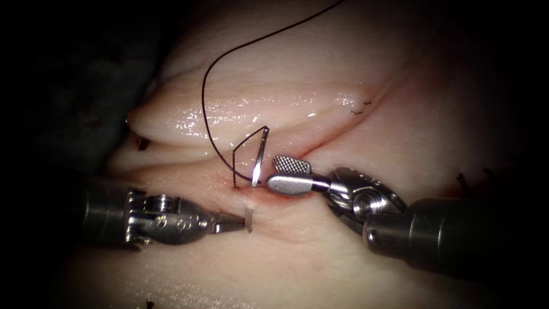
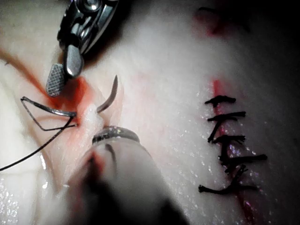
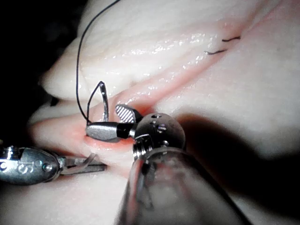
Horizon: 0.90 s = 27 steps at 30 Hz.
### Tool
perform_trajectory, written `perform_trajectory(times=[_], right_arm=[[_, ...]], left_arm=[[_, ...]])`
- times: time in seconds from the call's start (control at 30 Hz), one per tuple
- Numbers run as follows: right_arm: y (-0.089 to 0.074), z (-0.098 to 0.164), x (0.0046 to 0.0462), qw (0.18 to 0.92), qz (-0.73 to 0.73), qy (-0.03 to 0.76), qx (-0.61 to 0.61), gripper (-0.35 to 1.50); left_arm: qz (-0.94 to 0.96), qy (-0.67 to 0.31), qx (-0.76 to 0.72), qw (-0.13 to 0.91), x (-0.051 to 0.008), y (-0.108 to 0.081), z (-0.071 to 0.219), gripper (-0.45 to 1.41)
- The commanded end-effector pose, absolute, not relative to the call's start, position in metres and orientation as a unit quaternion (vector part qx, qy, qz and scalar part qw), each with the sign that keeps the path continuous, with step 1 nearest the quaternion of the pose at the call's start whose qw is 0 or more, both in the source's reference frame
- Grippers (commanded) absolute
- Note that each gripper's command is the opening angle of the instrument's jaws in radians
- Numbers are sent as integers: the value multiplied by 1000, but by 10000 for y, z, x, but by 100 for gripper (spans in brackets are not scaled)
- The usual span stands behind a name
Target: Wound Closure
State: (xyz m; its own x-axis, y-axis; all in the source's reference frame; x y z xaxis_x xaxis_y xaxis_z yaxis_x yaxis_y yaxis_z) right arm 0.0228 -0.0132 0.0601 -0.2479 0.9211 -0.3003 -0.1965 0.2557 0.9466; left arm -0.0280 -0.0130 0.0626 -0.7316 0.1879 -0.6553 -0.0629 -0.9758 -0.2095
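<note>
The curved needle (image 1: 260, 157) passes through the tissue (image 1: 343, 252) at the cut (image 1: 320, 146). Its tail stands up out of the cut and its tip end comes out of the near lip, left of the right tool. My left tool (image 1: 243, 220) is beside that tip end (image 1: 249, 220), not gripping it. My right tool (image 1: 271, 173) lies in the cut just right of the needle's tail, jaws open and holding nothing. Black thread (image 1: 204, 86) runs from the tail in a small loop, then arcs up across the far tissue.
Red fluid (image 1: 277, 197) stains the cut under the right tool. Short cut thread ends (image 1: 357, 110) sit further right along the cut. In the left wrist view, several earlier black stitches (image 2: 229, 140) cross a closed line, and the right tool's open jaws (image 2: 61, 77) show.
</note>
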Motion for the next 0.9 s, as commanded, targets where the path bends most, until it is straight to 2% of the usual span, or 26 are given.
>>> perform_trajectory(times=[0.03, 0.13, 0.3, 0.5, 0.9], right_arm=[[-132, 604, 230, 529, 526, 590, 308, 148], [-130, 603, 228, 529, 523, 593, 306, 148], [-131, 603, 228, 531, 522, 594, 304, 147], [-132, 604, 227, 532, 521, 595, 303, 143], [-133, 605, 227, 532, 519, 596, 304, 140]], left_arm=[[924, -88, -365, 65, -285, -135, 629, -25], [921, -85, -376, 56, -285, -136, 623, -18], [909, -85, -406, 46, -285, -141, 609, 5], [899, -77, -428, 53, -284, -138, 594, 21], [891, -66, -446, 56, -288, -127, 579, 26]])
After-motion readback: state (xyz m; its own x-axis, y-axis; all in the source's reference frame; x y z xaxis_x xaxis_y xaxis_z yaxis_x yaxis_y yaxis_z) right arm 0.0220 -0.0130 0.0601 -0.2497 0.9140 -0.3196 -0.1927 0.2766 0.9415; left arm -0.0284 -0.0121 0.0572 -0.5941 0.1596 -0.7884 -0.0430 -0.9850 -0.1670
